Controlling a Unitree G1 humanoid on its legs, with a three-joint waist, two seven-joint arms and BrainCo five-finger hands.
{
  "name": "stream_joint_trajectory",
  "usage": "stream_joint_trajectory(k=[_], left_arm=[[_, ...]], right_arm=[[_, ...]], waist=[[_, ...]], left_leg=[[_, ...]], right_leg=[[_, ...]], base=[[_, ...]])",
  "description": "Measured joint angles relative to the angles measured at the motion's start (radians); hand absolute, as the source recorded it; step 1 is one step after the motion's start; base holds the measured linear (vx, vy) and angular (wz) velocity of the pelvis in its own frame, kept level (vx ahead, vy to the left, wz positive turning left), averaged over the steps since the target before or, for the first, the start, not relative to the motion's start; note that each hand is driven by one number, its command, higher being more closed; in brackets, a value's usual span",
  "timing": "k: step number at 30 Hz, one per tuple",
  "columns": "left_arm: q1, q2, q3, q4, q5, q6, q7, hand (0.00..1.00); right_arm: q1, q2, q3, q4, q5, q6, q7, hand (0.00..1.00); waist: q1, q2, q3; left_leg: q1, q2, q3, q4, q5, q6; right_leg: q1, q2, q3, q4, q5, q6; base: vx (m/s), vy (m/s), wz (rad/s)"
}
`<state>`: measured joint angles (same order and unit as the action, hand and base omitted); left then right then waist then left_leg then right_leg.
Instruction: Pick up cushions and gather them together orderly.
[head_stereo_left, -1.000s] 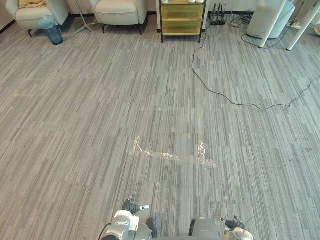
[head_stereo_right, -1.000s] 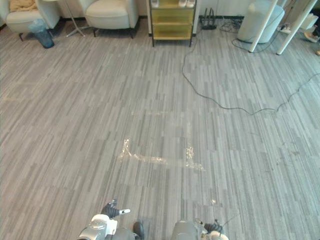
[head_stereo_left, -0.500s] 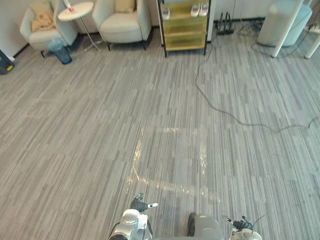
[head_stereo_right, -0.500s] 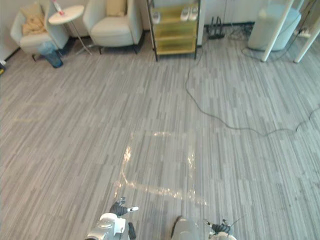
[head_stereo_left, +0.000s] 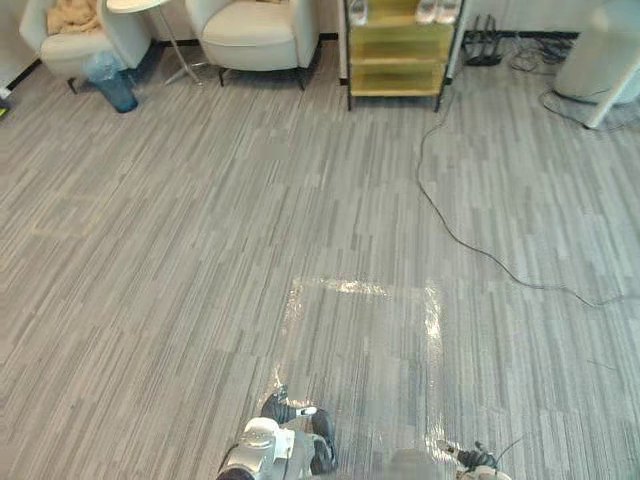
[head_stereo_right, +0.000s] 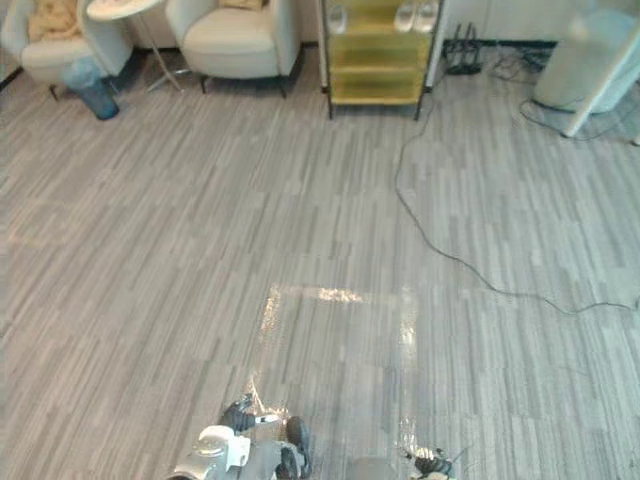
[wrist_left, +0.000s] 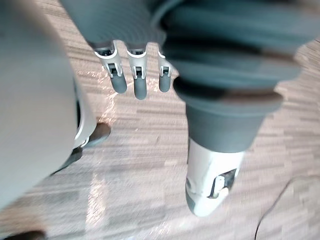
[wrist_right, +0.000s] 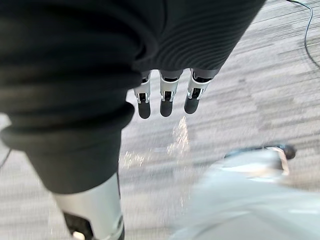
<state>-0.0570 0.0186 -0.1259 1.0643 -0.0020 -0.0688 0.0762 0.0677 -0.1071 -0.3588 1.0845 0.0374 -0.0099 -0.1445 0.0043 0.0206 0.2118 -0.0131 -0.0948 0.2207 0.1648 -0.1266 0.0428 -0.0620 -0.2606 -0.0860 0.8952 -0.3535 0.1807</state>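
A tan blanket (head_stereo_left: 72, 15) lies crumpled on the seat of the far left armchair (head_stereo_left: 90, 45). The edge of a tan cushion (head_stereo_right: 243, 3) peeks out on the second armchair (head_stereo_left: 255, 28). Both chairs stand far across the carpet from me. My left hand (head_stereo_left: 280, 408) hangs low at the near edge, its fingers (wrist_left: 136, 75) straight and holding nothing. My right hand (head_stereo_left: 468, 458) hangs low on the other side, its fingers (wrist_right: 167, 97) also straight and empty.
A yellow shelf unit (head_stereo_left: 400, 55) with shoes on top stands at the far wall. A round white side table (head_stereo_left: 150, 5) and a blue bin (head_stereo_left: 108, 82) sit between the chairs. A cable (head_stereo_left: 480, 245) snakes over the carpet. Shiny tape (head_stereo_left: 365, 290) marks a rectangle on the floor near me.
The camera has moved: the whole picture has shifted, and the tape rectangle now lies closer in front of me. Both hands hang low and empty as before.
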Motion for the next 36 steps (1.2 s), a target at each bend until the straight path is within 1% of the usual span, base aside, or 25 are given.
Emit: stream_joint_trajectory(k=[1, 2, 4, 6, 7, 8, 9, 10, 12, 13, 14, 15, 16, 17, 18, 19, 20, 22, 23, 24, 25, 26, 29, 32, 36], left_arm=[[0.003, 0.009, -0.012, 0.003, 0.000, 0.002, 0.003, 0.00], [0.001, 0.013, -0.012, 0.007, 0.000, 0.005, 0.007, 0.00], [0.001, 0.016, -0.012, 0.006, 0.000, 0.008, 0.008, 0.00], [0.003, 0.015, -0.013, 0.006, 0.000, 0.008, 0.008, 0.00], [0.012, 0.023, -0.012, 0.004, 0.000, 0.008, 0.008, 0.00], [0.010, 0.025, -0.014, 0.013, 0.001, 0.009, 0.008, 0.00], [0.011, 0.016, -0.015, 0.012, 0.001, 0.009, 0.008, 0.00], [0.008, 0.007, -0.018, 0.007, 0.001, 0.008, 0.006, 0.00], [0.002, 0.003, -0.026, 0.009, 0.003, 0.008, 0.003, 0.00], [-0.005, -0.003, -0.028, 0.012, 0.010, 0.008, -0.002, 0.00], [-0.006, -0.005, -0.027, 0.012, 0.011, 0.008, -0.002, 0.00], [-0.006, -0.008, -0.028, 0.012, 0.017, 0.007, -0.003, 0.00], [-0.007, -0.009, -0.027, 0.008, 0.019, 0.006, -0.003, 0.00], [-0.007, -0.015, -0.017, 0.006, 0.018, 0.006, -0.002, 0.00], [-0.008, -0.015, -0.015, 0.006, 0.018, 0.006, -0.002, 0.00], [-0.010, -0.015, -0.010, 0.000, 0.018, 0.005, -0.001, 0.00], [-0.010, -0.015, -0.010, -0.003, 0.018, 0.005, -0.001, 0.00], [-0.012, -0.014, -0.006, -0.014, 0.016, 0.004, 0.001, 0.00], [-0.011, -0.014, -0.003, -0.014, 0.014, 0.004, 0.001, 0.00], [-0.009, -0.015, -0.001, -0.014, 0.012, 0.004, 0.001, 0.00], [-0.003, -0.017, -0.002, -0.012, 0.008, 0.005, 0.001, 0.00], [0.003, -0.004, -0.001, -0.007, 0.006, 0.008, 0.002, 0.00], [-0.007, 0.013, -0.005, -0.011, 0.001, 0.007, 0.003, 0.00], [0.013, 0.016, -0.019, -0.011, 0.001, 0.008, 0.002, 0.00], [0.031, 0.021, -0.019, -0.012, 0.000, 0.007, 0.003, 0.00]], right_arm=[[-0.003, -0.007, 0.001, -0.003, 0.001, -0.003, 0.002, 0.00], [-0.007, -0.013, 0.000, -0.007, 0.001, -0.009, 0.004, 0.00], [-0.009, -0.016, -0.001, -0.035, 0.002, -0.017, 0.004, 0.00], [-0.011, -0.016, 0.001, -0.049, 0.002, -0.020, 0.005, 0.00], [-0.019, -0.011, 0.003, -0.048, 0.002, -0.020, 0.005, 0.00], [-0.021, -0.013, 0.007, -0.040, 0.002, -0.018, 0.006, 0.00], [-0.028, -0.019, 0.008, -0.040, 0.002, -0.018, 0.005, 0.00], [-0.038, -0.023, 0.006, -0.046, 0.002, -0.021, 0.004, 0.00], [-0.037, -0.024, -0.001, -0.044, 0.002, -0.021, 0.006, 0.00], [-0.022, -0.025, -0.012, -0.038, 0.002, -0.020, 0.007, 0.00], [-0.018, -0.025, -0.014, -0.033, 0.003, -0.019, 0.007, 0.00], [-0.006, -0.021, -0.014, -0.017, 0.003, -0.018, 0.008, 0.00], [0.002, -0.020, -0.014, -0.004, 0.004, -0.017, 0.008, 0.00], [0.015, -0.020, -0.014, -0.004, 0.005, -0.018, 0.007, 0.00], [0.016, -0.020, -0.014, -0.004, 0.005, -0.018, 0.007, 0.00], [0.015, -0.020, -0.014, -0.008, 0.007, -0.019, 0.007, 0.00], [0.014, -0.020, -0.014, -0.009, 0.006, -0.019, 0.007, 0.00], [0.013, -0.026, -0.022, -0.009, 0.005, -0.018, 0.006, 0.00], [0.016, -0.026, -0.022, -0.008, 0.004, -0.017, 0.005, 0.00], [0.019, -0.029, -0.021, -0.007, 0.003, -0.016, 0.004, 0.00], [0.025, -0.041, -0.021, -0.008, 0.003, -0.016, 0.004, 0.00], [0.035, -0.028, -0.020, -0.005, 0.003, -0.012, 0.005, 0.00], [0.057, -0.005, -0.021, -0.006, 0.002, -0.007, 0.007, 0.00], [0.063, -0.002, -0.023, -0.006, 0.003, -0.007, 0.007, 0.00], [0.059, 0.012, -0.045, -0.007, 0.004, -0.007, 0.009, 0.00]], waist=[[-0.003, 0.020, 0.002], [-0.006, 0.038, 0.004], [-0.010, 0.058, 0.005], [-0.014, 0.059, 0.008], [-0.015, 0.036, 0.014], [-0.018, 0.041, 0.021], [-0.011, 0.055, 0.024], [-0.009, 0.058, 0.027], [-0.024, 0.044, 0.034], [-0.029, 0.044, 0.036], [-0.029, 0.043, 0.038], [-0.027, 0.038, 0.042], [-0.027, 0.040, 0.042], [-0.026, 0.045, 0.042], [-0.026, 0.045, 0.042], [-0.021, 0.043, 0.041], [-0.019, 0.043, 0.041], [-0.012, 0.043, 0.041], [-0.010, 0.044, 0.041], [-0.008, 0.052, 0.036], [-0.009, 0.071, 0.027], [-0.013, 0.057, 0.010], [-0.015, 0.017, -0.013], [-0.015, 0.015, -0.014], [-0.014, 0.026, -0.020]], left_leg=[[0.076, 0.016, -0.031, -0.047, -0.001, -0.001], [0.108, 0.035, -0.046, -0.066, -0.001, -0.001], [0.143, 0.077, -0.068, -0.068, -0.002, -0.002], [0.168, 0.105, -0.068, -0.070, -0.019, -0.031], [0.199, 0.117, -0.068, -0.072, -0.047, -0.077], [0.223, 0.133, -0.069, -0.072, -0.078, -0.122], [0.222, 0.155, -0.058, -0.071, -0.082, -0.128], [0.222, 0.162, -0.033, -0.055, -0.061, -0.150], [0.215, 0.162, -0.033, 0.015, -0.053, -0.159], [0.169, 0.185, -0.040, 0.163, -0.059, -0.174], [0.148, 0.196, -0.040, 0.224, -0.057, -0.184], [0.080, 0.233, -0.034, 0.396, -0.035, -0.231], [0.044, 0.262, -0.019, 0.505, -0.039, -0.240], [0.005, 0.296, 0.018, 0.587, -0.057, -0.213], [-0.005, 0.298, 0.023, 0.586, -0.063, -0.203], [-0.040, 0.281, 0.029, 0.503, -0.075, -0.186], [-0.043, 0.274, 0.026, 0.471, -0.075, -0.186], [-0.053, 0.203, -0.059, 0.193, -0.061, -0.173], [-0.043, 0.179, -0.099, 0.092, -0.035, -0.171], [-0.026, 0.168, -0.124, 0.003, 0.035, -0.181], [-0.024, 0.176, -0.133, -0.036, 0.123, -0.177], [-0.012, 0.157, -0.122, -0.037, 0.134, -0.144], [0.016, 0.108, -0.123, -0.099, 0.126, -0.127], [0.063, 0.072, -0.132, -0.139, 0.129, -0.116], [0.087, 0.065, -0.155, -0.161, 0.132, -0.111]], right_leg=[[-0.032, 0.008, -0.079, -0.005, -0.032, -0.060], [-0.061, 0.025, -0.120, -0.045, -0.046, -0.090], [-0.140, 0.051, -0.166, -0.190, -0.037, -0.106], [-0.188, 0.062, -0.178, -0.322, 0.028, -0.108], [-0.207, 0.065, -0.175, -0.491, 0.168, -0.121], [-0.203, 0.074, -0.182, -0.489, 0.271, -0.179], [-0.201, 0.089, -0.190, -0.477, 0.268, -0.184], [-0.210, 0.090, -0.184, -0.435, 0.223, -0.201], [-0.201, 0.069, -0.194, -0.375, 0.157, -0.212], [-0.156, 0.064, -0.217, -0.382, 0.127, -0.217], [-0.139, 0.066, -0.222, -0.393, 0.122, -0.219], [-0.082, 0.074, -0.237, -0.427, 0.111, -0.226], [-0.033, 0.085, -0.246, -0.454, 0.108, -0.226], [0.031, 0.101, -0.256, -0.506, 0.103, -0.225], [0.043, 0.103, -0.254, -0.518, 0.103, -0.224], [0.067, 0.104, -0.236, -0.550, 0.103, -0.203], [0.067, 0.104, -0.228, -0.553, 0.104, -0.202], [0.064, 0.098, -0.163, -0.550, 0.110, -0.189], [0.064, 0.097, -0.146, -0.547, 0.108, -0.178], [0.063, 0.108, -0.119, -0.543, 0.102, -0.165], [0.063, 0.129, -0.103, -0.537, 0.093, -0.151], [0.067, 0.122, -0.064, -0.528, 0.081, -0.127], [0.075, 0.078, -0.045, -0.562, 0.073, -0.097], [0.126, 0.049, -0.047, -0.602, 0.071, -0.078], [0.161, 0.048, -0.064, -0.624, 0.066, -0.071]], base=[[0.59, -0.041, 0.46], [0.46, -0.072, 0.47], [0.40, -0.147, 0.52], [0.44, -0.259, 0.40], [0.50, -0.356, 0.38], [0.42, -0.307, 0.28], [0.37, -0.288, 0.08], [0.26, -0.224, -0.08], [0.28, -0.273, 0.21], [0.22, -0.252, 0.36], [0.24, -0.267, 0.35], [0.14, -0.146, 0.24], [0.15, -0.151, 0.17], [0.10, -0.096, 0.03], [0.13, -0.090, -0.21], [0.10, -0.038, -0.25], [0.15, -0.001, -0.54], [0.25, 0.120, -0.73], [0.31, 0.197, -0.76], [0.22, 0.164, -0.67], [0.26, 0.217, -0.62], [0.20, 0.156, -0.35], [0.21, 0.157, -0.06], [0.17, 0.126, 0.13], [0.10, -0.008, 0.18]])
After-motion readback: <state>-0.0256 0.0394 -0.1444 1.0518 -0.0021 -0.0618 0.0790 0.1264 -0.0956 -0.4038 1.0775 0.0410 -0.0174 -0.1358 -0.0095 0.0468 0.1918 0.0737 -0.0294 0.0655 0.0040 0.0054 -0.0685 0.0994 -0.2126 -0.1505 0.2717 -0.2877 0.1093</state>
